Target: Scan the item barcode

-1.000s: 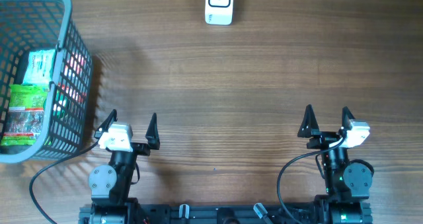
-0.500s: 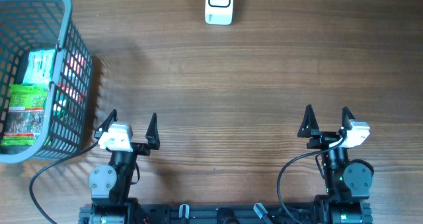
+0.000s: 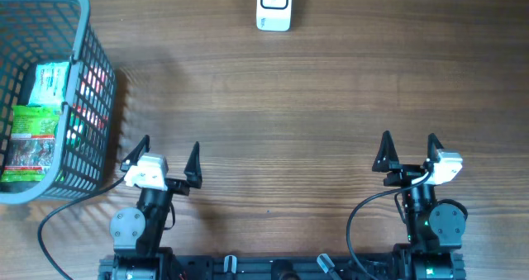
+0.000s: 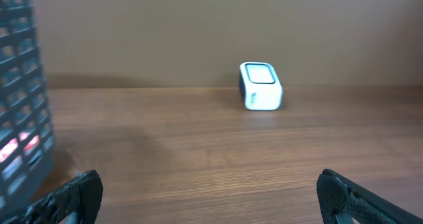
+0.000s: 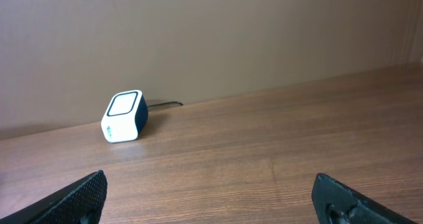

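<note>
**Both grippers spread wide and empty; items in the basket at upper left, scanner at top centre**

Items. A grey mesh basket (image 3: 85, 40) fills the upper left of the overhead frame. A green packet (image 3: 31, 135) lies flat in the lower part of the basket. Its face has a white label strip and a mottled brown-red picture. Just above it lies a white-and-green packet (image 3: 51, 80), touching or overlapping it; which of the two cannot be told. The print on both is too small to pick out a barcode. A red item (image 3: 95, 86) shows through the basket's right wall, but what it is cannot be told.

Scanner. A small white scanner (image 3: 274, 6) with a dark-rimmed window on top sits at top centre of the overhead frame. It stands on the wooden tabletop (image 3: 289, 106), well apart from the basket. The left wrist view has it right of centre in the upper half. The right wrist view has it left of centre, with a thin dark cable (image 5: 165, 105) running off behind it.

Grippers. The left gripper (image 3: 169, 144) is at lower left of the overhead frame, near the basket's lower right corner but not touching it. Its jaws are spread wide and hold nothing. Its fingertips (image 4: 76, 194) sit at the bottom corners of its wrist view, with bare wood between. The right gripper (image 3: 409, 137) is at lower right, likewise spread wide, holding and touching nothing. Its fingertips (image 5: 79, 194) also sit at the bottom corners of its view.
</note>
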Controlling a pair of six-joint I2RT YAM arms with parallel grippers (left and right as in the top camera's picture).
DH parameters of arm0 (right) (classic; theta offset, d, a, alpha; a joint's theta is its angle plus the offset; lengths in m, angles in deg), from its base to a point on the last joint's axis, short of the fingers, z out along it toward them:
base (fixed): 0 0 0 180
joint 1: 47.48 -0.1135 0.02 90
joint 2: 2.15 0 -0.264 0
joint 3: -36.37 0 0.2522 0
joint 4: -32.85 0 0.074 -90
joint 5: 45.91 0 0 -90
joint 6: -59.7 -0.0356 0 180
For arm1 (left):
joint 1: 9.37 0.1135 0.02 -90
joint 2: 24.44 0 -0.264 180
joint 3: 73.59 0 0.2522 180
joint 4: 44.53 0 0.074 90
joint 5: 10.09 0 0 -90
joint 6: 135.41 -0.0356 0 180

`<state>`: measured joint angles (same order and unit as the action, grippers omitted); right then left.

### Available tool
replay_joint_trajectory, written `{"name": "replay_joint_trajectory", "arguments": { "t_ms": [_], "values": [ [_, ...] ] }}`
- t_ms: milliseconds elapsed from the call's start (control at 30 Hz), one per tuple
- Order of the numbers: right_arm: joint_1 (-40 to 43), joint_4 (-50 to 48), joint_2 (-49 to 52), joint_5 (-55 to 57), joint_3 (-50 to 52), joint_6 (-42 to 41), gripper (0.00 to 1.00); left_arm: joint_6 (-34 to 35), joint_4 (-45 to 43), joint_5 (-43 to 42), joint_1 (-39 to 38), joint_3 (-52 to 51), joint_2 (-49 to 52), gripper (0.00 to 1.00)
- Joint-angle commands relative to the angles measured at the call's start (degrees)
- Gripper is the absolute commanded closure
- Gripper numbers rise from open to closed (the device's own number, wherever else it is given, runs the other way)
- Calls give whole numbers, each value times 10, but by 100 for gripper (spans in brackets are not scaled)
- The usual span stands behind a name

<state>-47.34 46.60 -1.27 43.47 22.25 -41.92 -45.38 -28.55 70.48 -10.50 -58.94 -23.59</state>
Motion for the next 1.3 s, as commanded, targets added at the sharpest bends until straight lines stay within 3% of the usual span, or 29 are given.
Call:
{"name": "replay_joint_trajectory", "arguments": {
  "t_ms": [0,467,667,867,1067,1267],
  "values": [
    [-3,-3,-3,1,1,10,0,-7,-12,-56,-3,7,-5,0],
    [-3,-3,-3,1,1,10,0,60,-9,-67,-3,130,3,0],
    [-3,-3,-3,1,1,10,0,69,90,-76,-3,271,129,0],
    [-3,-3,-3,1,1,10,0,68,92,-104,-3,382,291,0],
    [-3,-3,-3,1,1,10,1,64,64,-101,-3,394,336,0],
    [-3,-3,-3,1,1,10,1,62,109,-62,-2,536,405,0]
  ]
}}
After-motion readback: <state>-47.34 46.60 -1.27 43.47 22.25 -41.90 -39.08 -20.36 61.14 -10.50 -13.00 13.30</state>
